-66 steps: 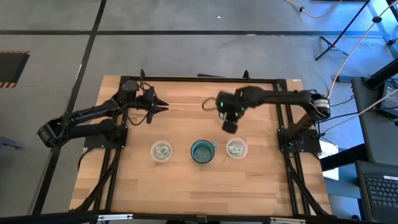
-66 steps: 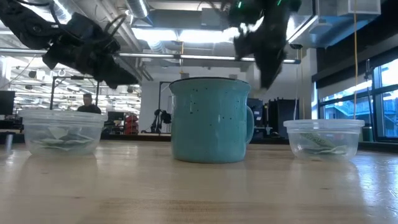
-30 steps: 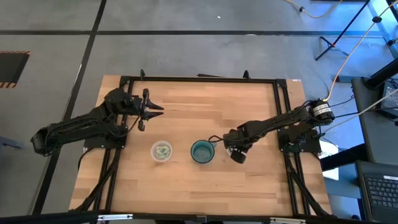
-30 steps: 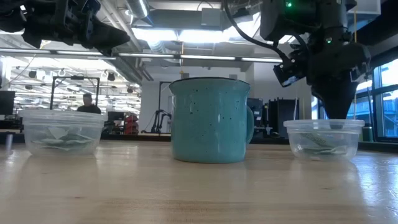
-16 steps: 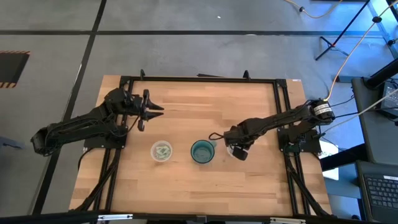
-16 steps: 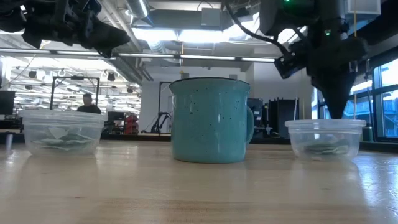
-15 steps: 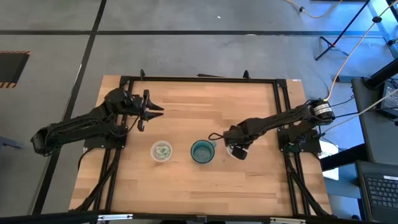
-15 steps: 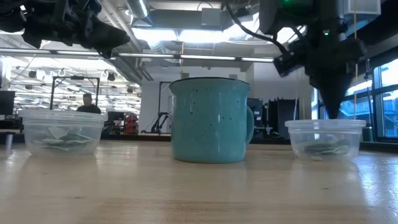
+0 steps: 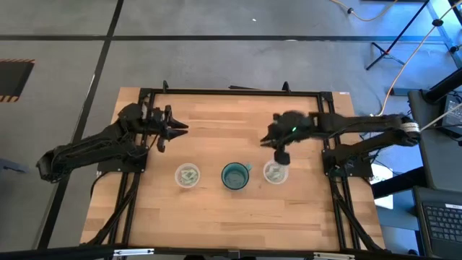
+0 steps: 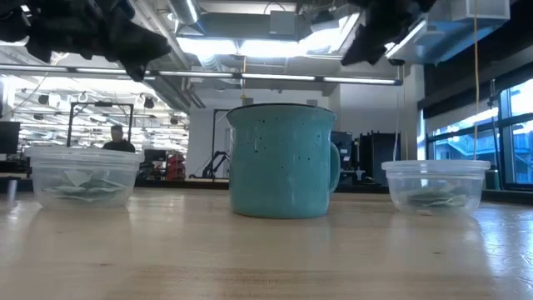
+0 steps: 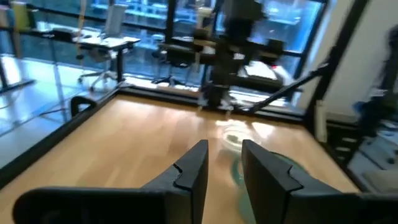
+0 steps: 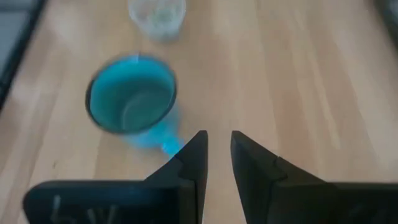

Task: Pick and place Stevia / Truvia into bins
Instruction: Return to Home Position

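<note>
While your right hand [image 9: 282, 156], narrowly parted and empty, hangs near the round clear plastic cup [image 9: 274, 172], a low swing could topple it.

The right claw [image 9: 281, 154] has lifted out of the cup [image 9: 274, 172] that stands at 3 o'clock of the mug [image 9: 235, 175]. A second ago it hung low over that cup, its tip reaching the rim in the low view. Now it rides high, at 12 o'clock of the cup, and shows only at the top edge of the low view. From above the cup is uncovered again, and the arm reaches in straighter from the 3 o'clock side of the desk [image 9: 216, 217]. The packets [image 10: 431, 200] inside lie flatter than a second ago. The left claw [image 9: 172, 128] sits further back toward 9 o'clock than two seconds ago, and higher in the low view.
</note>
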Robot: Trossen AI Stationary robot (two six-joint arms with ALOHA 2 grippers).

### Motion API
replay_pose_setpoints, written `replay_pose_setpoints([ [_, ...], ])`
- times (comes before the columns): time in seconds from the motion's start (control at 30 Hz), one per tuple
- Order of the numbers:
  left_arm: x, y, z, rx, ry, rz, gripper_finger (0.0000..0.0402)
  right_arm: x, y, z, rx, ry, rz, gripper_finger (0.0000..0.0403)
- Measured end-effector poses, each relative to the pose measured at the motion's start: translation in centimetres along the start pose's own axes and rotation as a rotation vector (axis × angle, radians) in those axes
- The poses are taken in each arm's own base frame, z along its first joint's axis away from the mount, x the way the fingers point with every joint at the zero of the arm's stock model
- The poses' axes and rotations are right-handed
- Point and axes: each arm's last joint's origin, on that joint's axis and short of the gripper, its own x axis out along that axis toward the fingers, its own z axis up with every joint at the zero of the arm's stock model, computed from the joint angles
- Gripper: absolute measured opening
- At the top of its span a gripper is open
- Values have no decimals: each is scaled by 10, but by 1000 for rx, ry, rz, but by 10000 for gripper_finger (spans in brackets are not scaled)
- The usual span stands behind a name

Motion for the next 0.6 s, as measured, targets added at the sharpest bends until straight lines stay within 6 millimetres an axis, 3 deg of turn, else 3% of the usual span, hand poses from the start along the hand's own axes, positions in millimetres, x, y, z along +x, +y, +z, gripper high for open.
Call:
replay_pose_setpoints([
  [0.1,-9,-7,3,10,-30,-25,94,-13,-15,-7,-16,-112,26,75],
  [0.27,-27,-13,6,18,-101,152,93,-26,-33,-30,36,-268,36,75],
  [0.6,-35,-15,-6,25,-185,293,95,-52,-45,-75,86,-536,-81,75],
])
